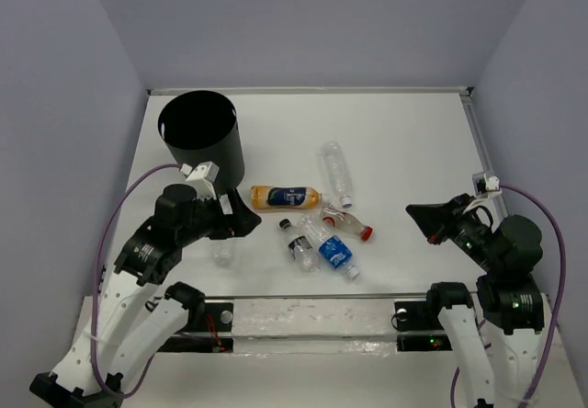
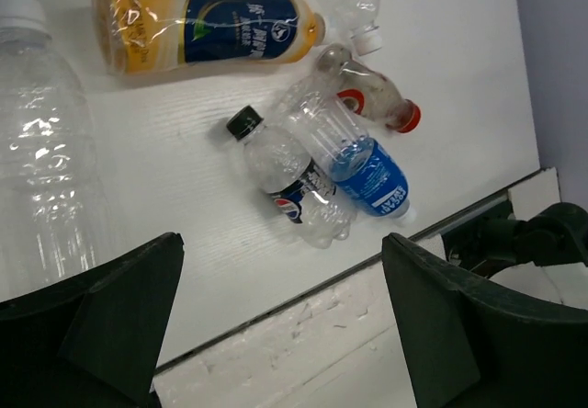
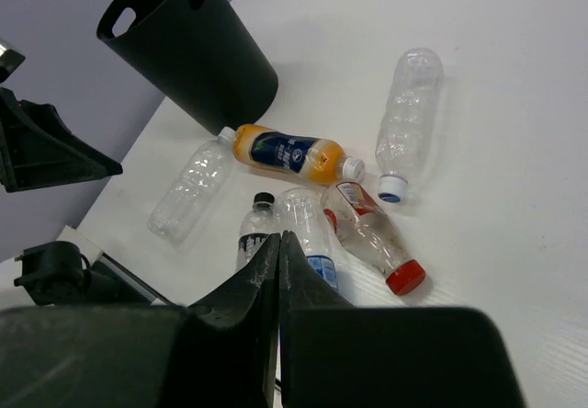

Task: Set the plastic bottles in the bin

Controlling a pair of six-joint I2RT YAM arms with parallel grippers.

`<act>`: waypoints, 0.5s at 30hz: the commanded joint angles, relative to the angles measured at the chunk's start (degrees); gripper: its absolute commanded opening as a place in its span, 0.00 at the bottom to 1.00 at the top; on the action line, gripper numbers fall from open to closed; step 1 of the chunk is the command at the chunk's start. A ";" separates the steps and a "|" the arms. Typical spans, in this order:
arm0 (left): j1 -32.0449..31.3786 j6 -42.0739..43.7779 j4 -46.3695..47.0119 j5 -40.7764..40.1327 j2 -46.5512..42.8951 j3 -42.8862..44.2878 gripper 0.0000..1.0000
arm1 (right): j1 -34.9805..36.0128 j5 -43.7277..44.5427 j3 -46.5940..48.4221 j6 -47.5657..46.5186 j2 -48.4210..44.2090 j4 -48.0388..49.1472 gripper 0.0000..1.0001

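Left gripper (image 2: 280,243) fingers spread wide and empty, just in front of the bin (image 1: 220,155), a clear bottle (image 2: 41,151) beside one finger. Right gripper (image 3: 278,243) pinched closed on nothing, well right of the bin. Remaining plastic bottles (image 1: 333,250) cluster between; orange bottle (image 1: 287,197) nearest the bin; bare table (image 1: 413,132) to the far edge
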 commanded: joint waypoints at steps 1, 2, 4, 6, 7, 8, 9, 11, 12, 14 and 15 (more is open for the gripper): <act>-0.21 2.14 -7.06 -4.24 2.43 3.67 0.99 | -0.03 0.75 -1.07 -0.37 -0.43 0.53 0.08; -0.13 2.23 -8.81 -7.74 2.96 4.02 0.99 | -0.03 0.84 -1.07 -0.46 -0.25 0.45 0.13; -0.21 1.71 -9.53 -10.31 4.54 4.46 0.99 | -0.03 0.58 -1.07 -0.90 -0.25 -0.08 0.25; -0.21 1.00 -9.61 -13.30 6.47 5.17 0.99 | -0.03 0.75 -1.50 -0.20 -0.86 0.35 0.34; -0.21 0.30 -9.70 -14.53 7.18 5.78 0.99 | -0.03 0.66 -1.77 0.32 -1.04 0.62 0.36; -0.21 -0.05 -10.05 -17.41 7.80 6.05 0.99 | -0.03 0.40 -2.03 0.59 -1.30 0.97 0.37; -0.13 -0.49 -11.01 -21.97 8.41 6.31 0.99 | -0.03 -0.12 -2.12 0.77 -1.39 1.15 0.38; -0.13 -0.93 -11.46 -24.73 10.08 6.66 0.99 | -0.03 -0.65 -2.21 0.77 -1.57 1.15 0.39; -0.21 -1.02 -11.29 -27.26 10.70 6.66 0.99 | -0.03 -0.48 -2.38 0.86 -2.18 1.15 0.40; -0.13 -0.93 -11.64 -29.56 12.54 6.58 0.99 | -0.03 -0.04 -2.65 0.77 -2.62 1.32 0.41; -0.21 -0.93 -11.81 -30.27 13.68 6.58 0.99 | -0.03 -0.13 -2.82 0.68 -2.80 1.32 0.41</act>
